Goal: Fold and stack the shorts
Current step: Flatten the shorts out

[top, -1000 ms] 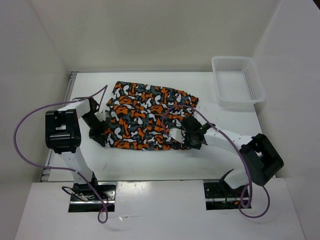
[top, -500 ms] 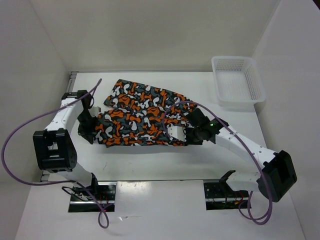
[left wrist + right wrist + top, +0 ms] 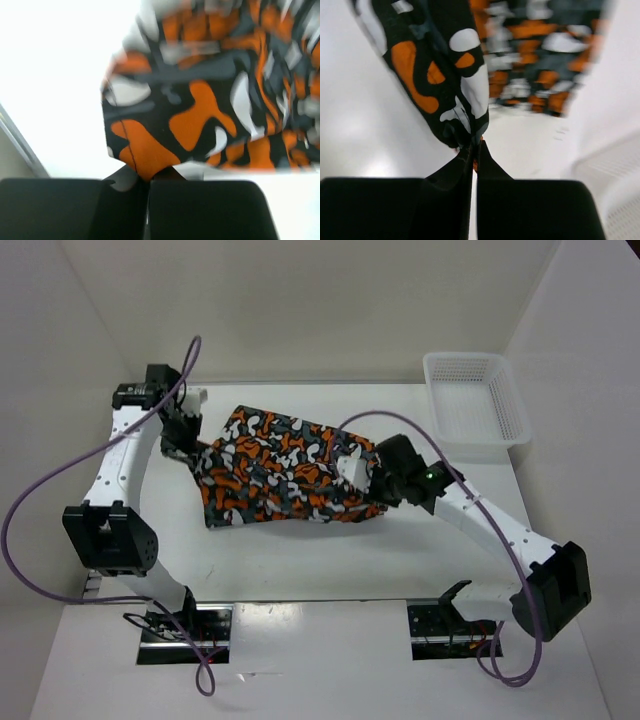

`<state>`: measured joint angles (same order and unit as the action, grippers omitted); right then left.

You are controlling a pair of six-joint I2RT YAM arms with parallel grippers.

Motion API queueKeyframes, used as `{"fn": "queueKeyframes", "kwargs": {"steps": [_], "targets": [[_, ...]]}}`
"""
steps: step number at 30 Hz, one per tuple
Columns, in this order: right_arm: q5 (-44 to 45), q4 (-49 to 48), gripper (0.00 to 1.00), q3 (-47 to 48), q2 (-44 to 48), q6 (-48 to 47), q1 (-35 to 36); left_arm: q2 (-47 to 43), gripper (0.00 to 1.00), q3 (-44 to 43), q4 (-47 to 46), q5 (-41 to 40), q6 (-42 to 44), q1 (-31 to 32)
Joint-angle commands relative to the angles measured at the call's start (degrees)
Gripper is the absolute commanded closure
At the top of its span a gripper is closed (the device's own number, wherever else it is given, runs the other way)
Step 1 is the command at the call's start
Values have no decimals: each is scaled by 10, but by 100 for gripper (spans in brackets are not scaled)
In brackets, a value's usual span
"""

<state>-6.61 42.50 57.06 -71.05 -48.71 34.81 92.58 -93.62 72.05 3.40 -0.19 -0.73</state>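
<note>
The shorts (image 3: 285, 472), in an orange, grey, white and black blotch print, are held between both grippers over the middle of the table, the near edge carried toward the far edge. My left gripper (image 3: 187, 443) is shut on the left corner; the left wrist view shows the cloth (image 3: 200, 100) pinched between my fingers (image 3: 148, 176). My right gripper (image 3: 378, 478) is shut on the right corner; the right wrist view shows the fabric (image 3: 440, 70) hanging from its closed tips (image 3: 474, 150).
A white mesh basket (image 3: 474, 400) stands at the far right corner of the table (image 3: 330, 550). White walls close in the left, back and right. Purple cables loop from both arms.
Both grippers have moved away from me toward the far edge, carrying the near edge of the shorts up and over. The left arm has stretched far out.
</note>
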Motion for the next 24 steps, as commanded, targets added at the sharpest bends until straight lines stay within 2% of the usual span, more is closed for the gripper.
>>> {"fn": "queueKeyframes", "kwargs": {"steps": [1,5,10,13,15,16,17,18,19,20,21,22,23,24], "targets": [[70,-192,100,69,-28,90,-54,38,100,-104,-28,33,2,-8],[115,-266,100,127,-45,121,-103,64,100,-231,-53,48,2,-51],[135,-288,100,226,-84,126,-120,135,100,-447,25,89,2,-86],[115,-270,100,272,-92,118,-113,123,100,-459,26,81,2,-94],[108,-245,100,256,-84,87,-101,100,100,-386,26,57,2,-78],[108,-238,100,237,-73,44,-81,69,100,-343,26,49,2,-68],[101,-238,100,181,-41,21,-69,54,100,-296,26,40,2,-60],[101,-238,100,148,-22,0,-52,41,100,-193,26,29,2,-40],[101,-231,100,116,-4,-31,-15,20,100,-143,26,8,2,-32],[101,-231,100,63,12,-37,4,10,98,-94,26,1,2,-25],[93,-219,100,43,38,-37,23,0,96,-50,26,1,2,-19],[86,-188,100,29,44,-30,40,-25,93,29,26,7,2,-4],[77,-167,100,10,44,-16,65,-40,88,64,26,13,2,7],[44,-145,100,2,50,-16,73,-69,88,96,26,13,2,20]]}}
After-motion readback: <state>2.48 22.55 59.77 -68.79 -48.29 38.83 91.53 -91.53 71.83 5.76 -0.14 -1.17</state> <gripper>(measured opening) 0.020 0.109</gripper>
